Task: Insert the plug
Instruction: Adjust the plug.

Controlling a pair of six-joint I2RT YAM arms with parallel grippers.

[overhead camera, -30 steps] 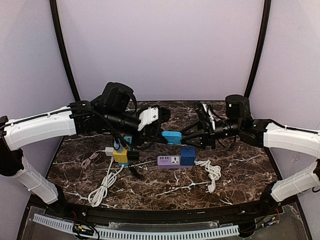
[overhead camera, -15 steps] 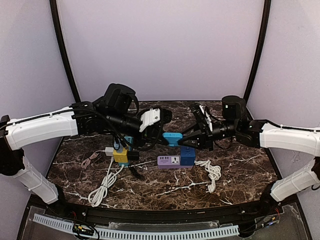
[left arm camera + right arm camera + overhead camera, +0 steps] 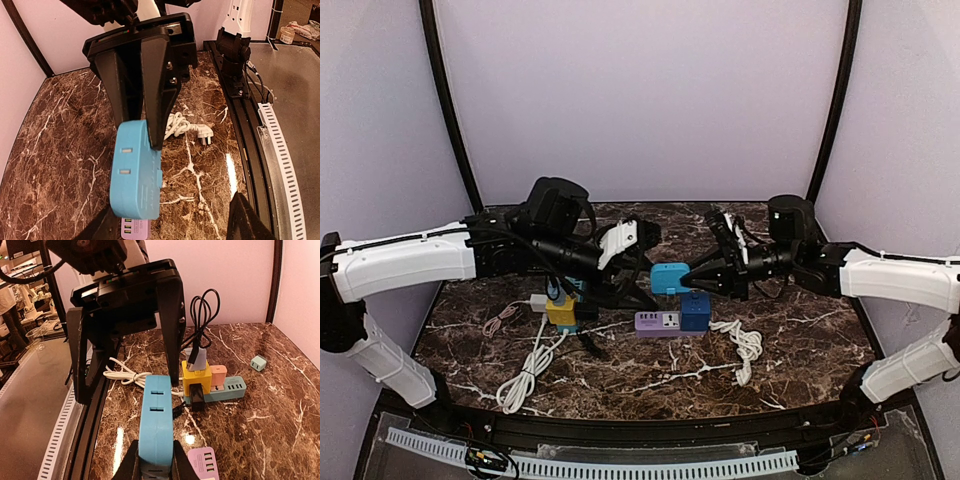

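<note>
Lower left of the overhead view: a white cable (image 3: pixel 525 368) looped on the marble table (image 3: pixel 800 370), and just right of it a yellow adapter (image 3: pixel 560 312) seated on a teal strip (image 3: pixel 227 388).

Left of centre, find the left gripper (image 3: pixel 642 282) with its fingers (image 3: pixel 170 330) spread wide at the left end of the blue adapter (image 3: pixel 669 277). Confirm in the right wrist view: adapter tip just between the black fingers, no contact to be seen.

Dead centre, locate that adapter held off the table, above and just behind the purple strip (image 3: pixel 657 322) and the dark blue cube (image 3: pixel 695 311).

Right of centre, see the right gripper (image 3: pixel 693 277) clamped on the adapter's other end, fingers pressed to both flat sides at the bottom of its own wrist view.

Probably a hand-over ahead of the insertion. To do it well:
- Hold the right arm steady.
- Draw the left fingers away from the body, so as to clear the flat sides and the slotted face.
- Keep hold on the right, now that the left has let go.
- Keep the adapter level to spare a twist.

Cannot tell from here where the prongs sit or which socket to aim for, so check orientation before lowering.
</note>
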